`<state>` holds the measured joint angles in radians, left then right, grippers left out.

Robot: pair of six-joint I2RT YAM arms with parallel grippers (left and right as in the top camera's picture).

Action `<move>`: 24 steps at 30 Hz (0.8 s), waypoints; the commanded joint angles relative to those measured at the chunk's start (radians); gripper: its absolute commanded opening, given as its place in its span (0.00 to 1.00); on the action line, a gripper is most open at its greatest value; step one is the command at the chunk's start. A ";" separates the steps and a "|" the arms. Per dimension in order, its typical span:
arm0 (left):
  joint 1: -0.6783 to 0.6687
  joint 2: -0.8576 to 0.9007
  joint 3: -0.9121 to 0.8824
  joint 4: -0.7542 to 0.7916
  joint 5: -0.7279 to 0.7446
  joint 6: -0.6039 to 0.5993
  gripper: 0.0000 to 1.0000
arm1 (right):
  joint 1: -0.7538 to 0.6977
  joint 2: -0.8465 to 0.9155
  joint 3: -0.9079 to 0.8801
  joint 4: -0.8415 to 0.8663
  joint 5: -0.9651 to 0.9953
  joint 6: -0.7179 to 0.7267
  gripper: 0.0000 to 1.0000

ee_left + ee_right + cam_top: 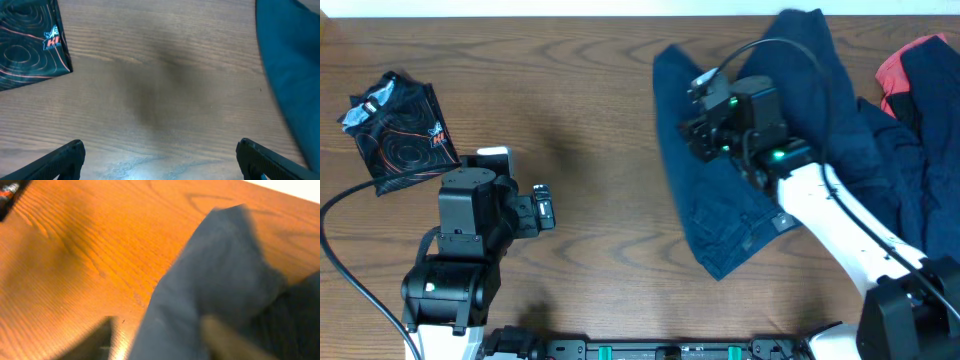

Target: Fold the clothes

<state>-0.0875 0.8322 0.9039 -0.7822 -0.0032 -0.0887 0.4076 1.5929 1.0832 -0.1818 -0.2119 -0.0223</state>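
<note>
Brown wood-grain table (570, 90) is bearing navy shorts (720, 225); left gripper (160, 150) is hovering spread; right gripper (160, 335) is blurring, possibly pinching them, though I cannot tell.

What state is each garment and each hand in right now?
Small black line-printed garment: lying compact at the left, no hand on it.
Dark navy denim-like shorts: spread out, rumpled, not folded.
Navy and red clothes pile: heaped, not folded.
Left hand: open, empty.
Right hand: over the shorts; its view is blurred, so the grip cannot be told.
</note>
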 commanded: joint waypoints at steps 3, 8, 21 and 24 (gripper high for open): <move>0.003 -0.003 0.022 0.010 0.016 0.002 0.98 | -0.050 -0.067 0.015 -0.048 0.235 0.113 0.88; 0.003 0.016 0.018 0.034 0.183 -0.008 0.99 | -0.187 -0.191 0.015 -0.211 0.322 0.114 0.96; -0.186 0.442 -0.032 0.064 0.491 -0.369 0.99 | -0.534 -0.299 0.014 -0.505 0.267 0.111 0.99; -0.299 0.562 -0.032 0.120 0.491 -0.475 0.99 | -0.550 -0.299 0.014 -0.523 0.267 0.111 0.99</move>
<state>-0.3073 1.3193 0.8825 -0.6849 0.4431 -0.4229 -0.1261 1.3018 1.0863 -0.6956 0.0628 0.0761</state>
